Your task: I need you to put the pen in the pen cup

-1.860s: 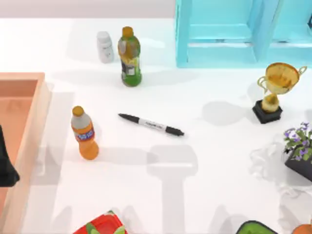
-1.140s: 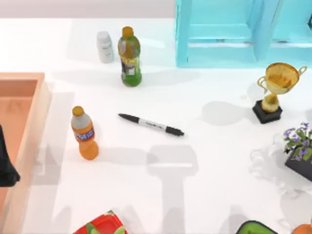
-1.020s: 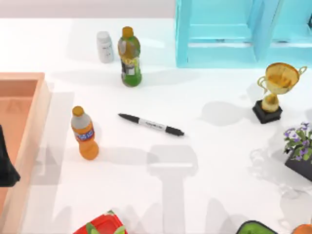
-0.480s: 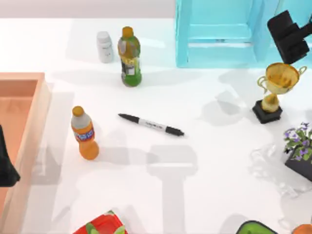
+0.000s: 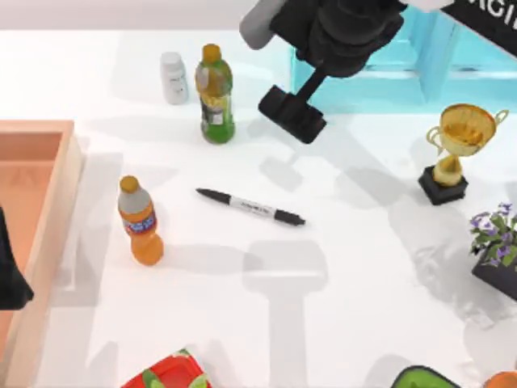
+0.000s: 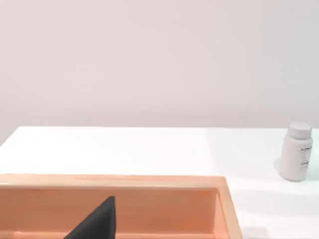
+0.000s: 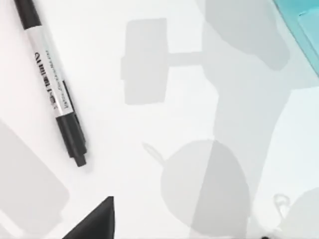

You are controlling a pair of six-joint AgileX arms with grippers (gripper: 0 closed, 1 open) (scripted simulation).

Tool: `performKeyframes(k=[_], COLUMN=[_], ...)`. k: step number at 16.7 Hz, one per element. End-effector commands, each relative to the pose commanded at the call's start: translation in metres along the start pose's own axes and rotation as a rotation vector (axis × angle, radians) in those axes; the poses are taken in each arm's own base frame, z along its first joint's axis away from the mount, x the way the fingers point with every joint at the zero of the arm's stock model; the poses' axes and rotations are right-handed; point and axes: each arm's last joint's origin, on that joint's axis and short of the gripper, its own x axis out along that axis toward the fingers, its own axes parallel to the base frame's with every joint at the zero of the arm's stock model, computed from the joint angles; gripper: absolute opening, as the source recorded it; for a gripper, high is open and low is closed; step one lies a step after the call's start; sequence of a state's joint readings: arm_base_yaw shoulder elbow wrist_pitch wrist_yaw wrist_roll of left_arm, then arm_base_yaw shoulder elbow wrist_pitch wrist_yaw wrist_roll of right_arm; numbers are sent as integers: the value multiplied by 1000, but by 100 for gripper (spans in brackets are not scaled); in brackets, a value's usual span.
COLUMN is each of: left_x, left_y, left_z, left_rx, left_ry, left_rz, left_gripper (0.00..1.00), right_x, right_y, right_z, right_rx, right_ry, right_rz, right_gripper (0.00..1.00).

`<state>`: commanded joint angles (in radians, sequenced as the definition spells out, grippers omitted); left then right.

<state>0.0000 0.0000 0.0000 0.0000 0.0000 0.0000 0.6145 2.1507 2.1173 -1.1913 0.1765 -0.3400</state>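
Observation:
The pen (image 5: 250,207) lies flat on the white table near the middle, black at both ends with a white printed barrel; the right wrist view shows the pen (image 7: 52,84) close below. My right gripper (image 5: 292,113) hangs over the table behind the pen, just in front of the cyan rack, apart from the pen. At the left edge my left gripper (image 5: 10,273) is parked over the orange tray. The pen cup is out of view.
A green bottle (image 5: 215,94) and a white bottle (image 5: 174,78) stand at the back left, an orange bottle (image 5: 141,222) left of the pen. Orange tray (image 5: 50,202) at far left, cyan rack (image 5: 363,81) at the back, trophy (image 5: 452,149) and plant (image 5: 497,246) on the right.
My right arm has swept in from the top right corner leftward across the back of the table and now hangs behind the pen. The pen and the left arm have not moved.

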Motion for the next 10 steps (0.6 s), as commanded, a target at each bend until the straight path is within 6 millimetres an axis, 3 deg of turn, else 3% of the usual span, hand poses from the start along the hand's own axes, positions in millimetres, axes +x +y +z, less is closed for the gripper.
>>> performKeyframes(k=[3, 6, 10], left_x=[0, 0, 0], left_y=[0, 0, 0], left_z=[0, 0, 0], left_rx=[0, 0, 0], left_ry=[0, 0, 0], left_rz=[0, 0, 0], left_gripper=[100, 100, 100], right_x=[47, 81, 94], right_y=[38, 70, 84], right_z=[28, 41, 44], right_rx=[-134, -236, -278], right_ry=[109, 187, 216], right_rz=[60, 102, 118], right_gripper=[100, 100, 100])
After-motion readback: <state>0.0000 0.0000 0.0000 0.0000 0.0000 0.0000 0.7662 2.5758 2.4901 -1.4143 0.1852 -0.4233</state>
